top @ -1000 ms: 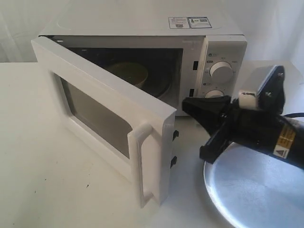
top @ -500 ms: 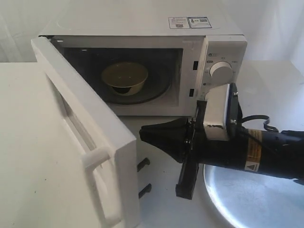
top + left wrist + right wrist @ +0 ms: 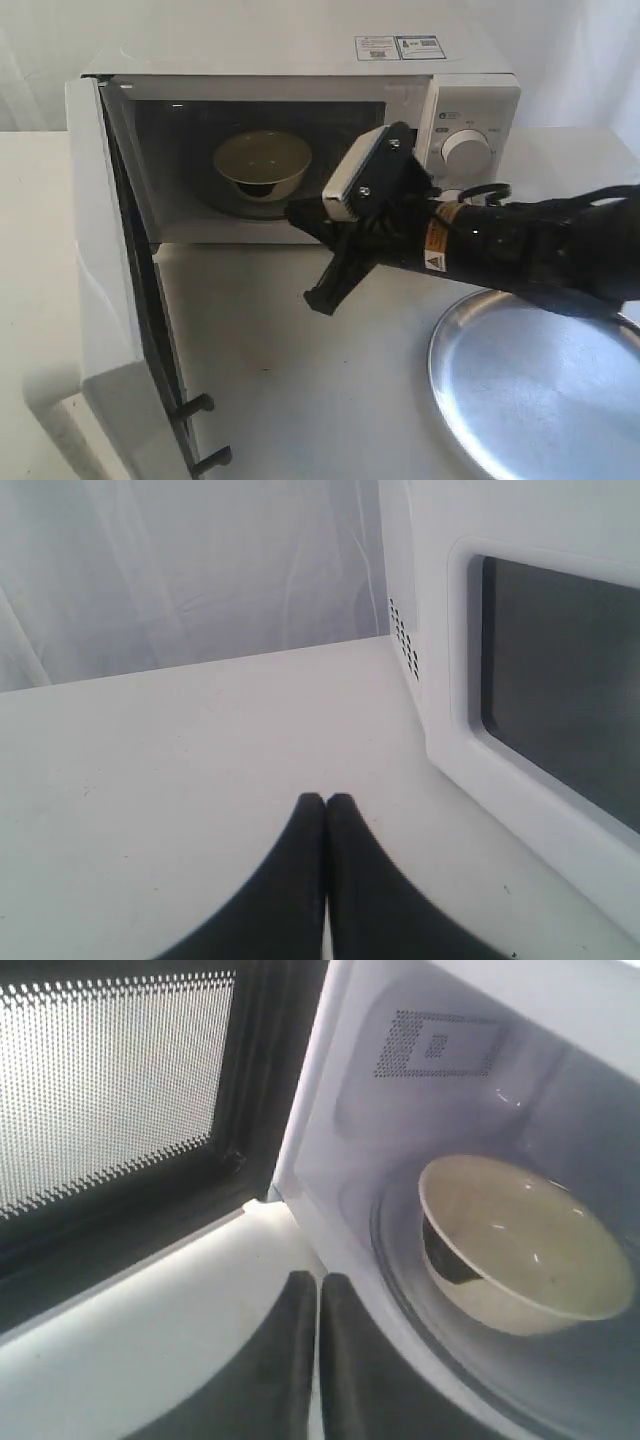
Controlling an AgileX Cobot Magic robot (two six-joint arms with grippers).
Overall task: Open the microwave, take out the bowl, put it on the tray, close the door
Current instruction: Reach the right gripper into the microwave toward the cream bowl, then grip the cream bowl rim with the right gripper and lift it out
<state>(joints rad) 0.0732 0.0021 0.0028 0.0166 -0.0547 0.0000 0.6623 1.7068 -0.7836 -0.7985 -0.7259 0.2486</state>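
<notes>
The white microwave stands open, and its door is swung far out to the left. Inside, the cream bowl sits on the turntable. My right gripper is shut and empty, with its tips at the front of the cavity, just right of the bowl and apart from it. In the right wrist view the shut gripper points at the cavity's sill, beside the bowl. The silver tray lies at the front right. My left gripper is shut and empty over the table, near the door's outer window.
The open door's latch hooks stick out near the front edge. Two dials sit on the microwave's right panel, behind my right arm. White cloth hangs behind the table.
The door swung from half open to wide open on the left. My right gripper moved left, from above the tray to the cavity's mouth.
</notes>
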